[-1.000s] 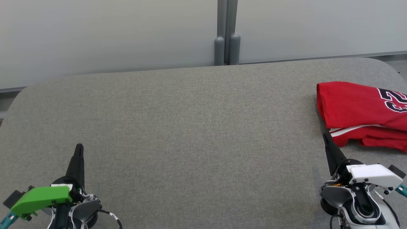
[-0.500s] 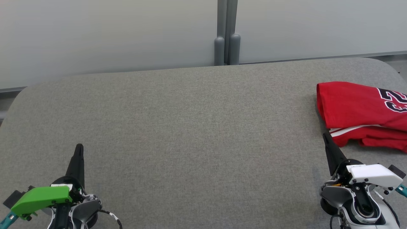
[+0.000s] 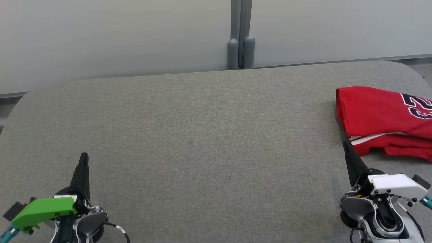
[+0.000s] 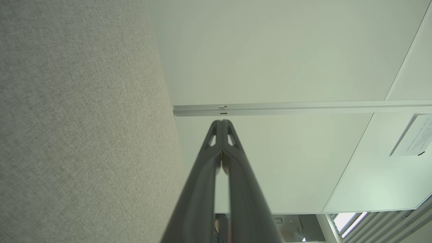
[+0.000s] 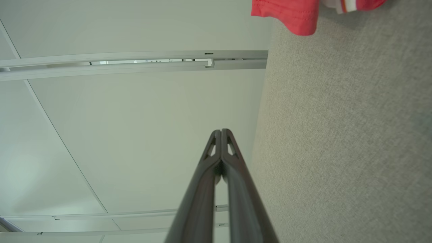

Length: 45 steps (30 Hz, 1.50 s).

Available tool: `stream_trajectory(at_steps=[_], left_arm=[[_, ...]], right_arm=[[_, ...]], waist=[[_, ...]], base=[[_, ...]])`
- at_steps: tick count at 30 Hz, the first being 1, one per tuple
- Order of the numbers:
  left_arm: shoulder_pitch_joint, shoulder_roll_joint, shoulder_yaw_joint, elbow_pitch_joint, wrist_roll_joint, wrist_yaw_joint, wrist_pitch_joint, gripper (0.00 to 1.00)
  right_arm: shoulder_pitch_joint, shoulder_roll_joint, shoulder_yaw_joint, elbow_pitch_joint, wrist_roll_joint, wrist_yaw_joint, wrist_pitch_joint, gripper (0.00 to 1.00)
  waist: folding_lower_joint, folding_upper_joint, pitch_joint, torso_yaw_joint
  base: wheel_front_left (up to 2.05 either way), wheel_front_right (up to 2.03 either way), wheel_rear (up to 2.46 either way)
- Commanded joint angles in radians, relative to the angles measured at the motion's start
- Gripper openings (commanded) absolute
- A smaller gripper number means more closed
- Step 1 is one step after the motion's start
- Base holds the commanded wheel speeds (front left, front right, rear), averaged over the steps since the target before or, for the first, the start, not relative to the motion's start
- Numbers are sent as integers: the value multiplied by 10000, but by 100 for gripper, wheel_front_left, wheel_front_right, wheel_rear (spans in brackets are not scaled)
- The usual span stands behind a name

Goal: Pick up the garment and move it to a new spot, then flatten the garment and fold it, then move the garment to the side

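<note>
A folded red garment [image 3: 381,118] with a white stripe and a black-and-white number lies at the right edge of the grey felt table [image 3: 202,135]; a corner of the garment [image 5: 290,15] also appears at the top of the right wrist view. My right gripper [image 3: 345,144] is shut and empty, its tip just in front of the garment's near left corner. At the lower left, far from the garment, my left gripper [image 3: 84,156] is shut with nothing in it. Both wrist views show the fingers [image 4: 221,125] pressed together, as with the right fingers [image 5: 221,134].
A pale partition wall [image 3: 118,37] runs behind the table, with a grey post [image 3: 241,33] at its middle. The table's far corners are rounded. Bare felt stretches between the two grippers.
</note>
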Motion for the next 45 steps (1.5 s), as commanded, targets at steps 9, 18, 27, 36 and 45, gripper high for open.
stream_trajectory(at_steps=[9,18,27,36,45], left_arm=[[-131,-5,19,-18,29,-46,9,0],[-131,-5,20,-19,30,-46,10,0],[-131,-4,20,-18,32,-46,11,0],[-131,-5,21,-18,33,-46,12,0],[-131,-6,22,-18,34,-46,13,0]], right_arm=[[-40,-51,8,-41,74,4,25,0],[-40,-51,8,-41,74,4,25,0],[-40,-51,9,-41,74,4,24,0],[-40,-51,9,-41,74,4,24,0],[-40,-51,9,-41,75,4,24,0]], waist=[[0,24,0,0],[0,24,0,0],[0,24,0,0],[0,24,0,0],[0,24,0,0]], base=[[0,0,0],[0,0,0],[0,0,0],[0,0,0],[0,0,0]])
